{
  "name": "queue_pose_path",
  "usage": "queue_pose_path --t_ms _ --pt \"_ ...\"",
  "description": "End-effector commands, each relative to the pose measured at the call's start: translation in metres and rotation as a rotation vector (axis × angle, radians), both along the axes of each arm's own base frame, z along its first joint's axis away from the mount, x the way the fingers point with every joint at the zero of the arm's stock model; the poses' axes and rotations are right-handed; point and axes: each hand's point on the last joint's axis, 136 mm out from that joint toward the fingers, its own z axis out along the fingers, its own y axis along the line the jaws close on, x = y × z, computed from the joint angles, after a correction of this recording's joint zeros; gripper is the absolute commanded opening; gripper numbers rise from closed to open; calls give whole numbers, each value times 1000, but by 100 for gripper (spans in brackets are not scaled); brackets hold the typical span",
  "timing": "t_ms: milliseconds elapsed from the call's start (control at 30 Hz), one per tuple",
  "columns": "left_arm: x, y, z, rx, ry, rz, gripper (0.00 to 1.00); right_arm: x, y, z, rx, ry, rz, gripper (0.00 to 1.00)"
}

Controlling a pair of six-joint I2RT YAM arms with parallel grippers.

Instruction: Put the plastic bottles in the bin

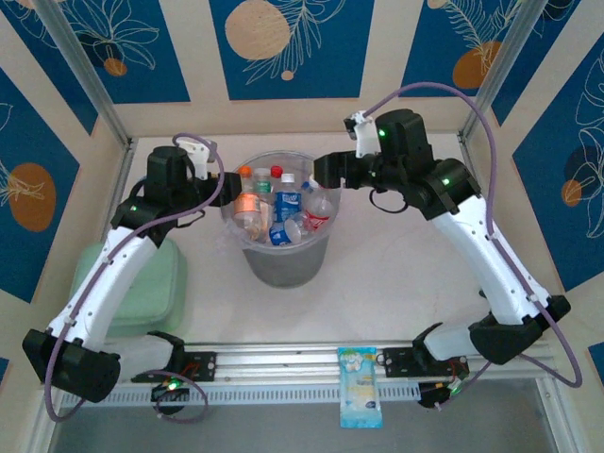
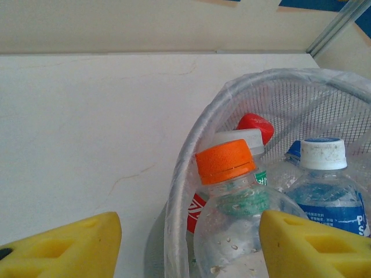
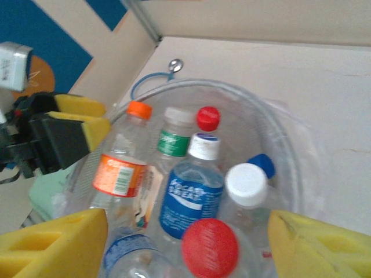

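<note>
The bin [image 1: 283, 266] stands mid-table, filled with several plastic bottles [image 1: 278, 209]. My left gripper [image 2: 190, 231] is open at the bin's left rim [image 2: 179, 191]. Its yellow fingers [image 2: 69, 246] straddle the rim and an orange-capped bottle [image 2: 232, 226] standing inside; the outer finger is clear of both. My right gripper [image 3: 188, 231] hangs open over the bin's right side. A red-capped bottle [image 3: 210, 248] lies loose below, between its fingers [image 3: 319, 249]. Beside it sit a blue-labelled bottle [image 3: 191, 200], an orange-labelled one [image 3: 119, 174] and a white-capped one [image 3: 246, 184].
A pale green pad [image 1: 151, 283] lies left of the bin under the left arm. A blue-and-white packet [image 1: 360, 387] rests on the rail at the near edge. Metal frame posts [image 1: 90, 85] stand at the back corners.
</note>
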Motion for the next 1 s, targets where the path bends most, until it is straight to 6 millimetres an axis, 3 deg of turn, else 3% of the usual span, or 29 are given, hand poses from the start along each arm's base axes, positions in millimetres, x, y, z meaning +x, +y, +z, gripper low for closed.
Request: queue_pose_path --t_ms 0,167,400,500,600,767,967 --pt "-7 -3 -23 -21 79 -14 62 7 -27 -12 -18 28 -120 74" --pt "-6 -7 -11 -34 55 -35 62 6 -40 -25 5 59 -147 74" --pt "-5 -2 53 1 -87 -48 74 11 -73 -33 4 43 -230 75" --pt "-5 5 72 32 -137 -36 82 14 -91 -45 -20 43 -281 83" --pt "-2 23 80 89 -173 44 100 19 -113 -64 -52 42 -362 99" --pt "3 75 58 225 -194 246 100 29 -157 -107 -134 27 -517 99" --pt "-3 139 0 331 -180 489 100 34 -186 -160 -250 6 -556 99"
